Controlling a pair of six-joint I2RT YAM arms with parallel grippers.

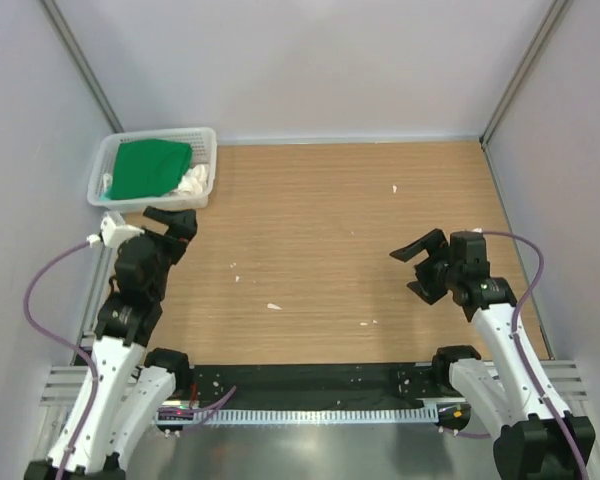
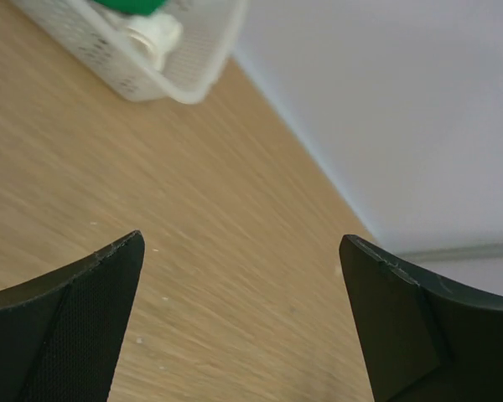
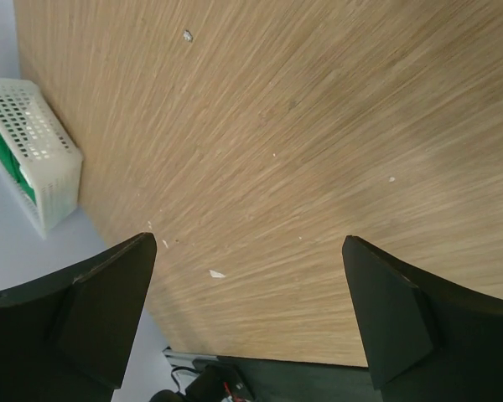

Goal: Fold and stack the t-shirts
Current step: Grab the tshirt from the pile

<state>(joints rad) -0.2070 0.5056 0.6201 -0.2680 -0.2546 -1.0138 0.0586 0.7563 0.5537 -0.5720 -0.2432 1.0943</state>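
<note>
**A:** Where is the thing we're after?

**B:** The green t-shirt point(image 1: 150, 168) lies bunched in the white basket point(image 1: 209, 160) at the far left corner of the table point(image 1: 330, 220). There is something white point(image 1: 192, 181) beside it that we can't identify. We see no second shirt.

**A:** How will it handle?

**B:** We judge it soft, light and limp. It will sag and drag rather than lift flat. We'd pinch a raised fold near the middle of the heap, clear of the lattice wall.

**A:** And our claws?

**B:** Both are spread wide and hold nothing. The left claw point(image 1: 176, 226) hovers just beside the basket's near edge. The right claw point(image 1: 416, 270) hangs over bare wood, well apart from it.
</note>
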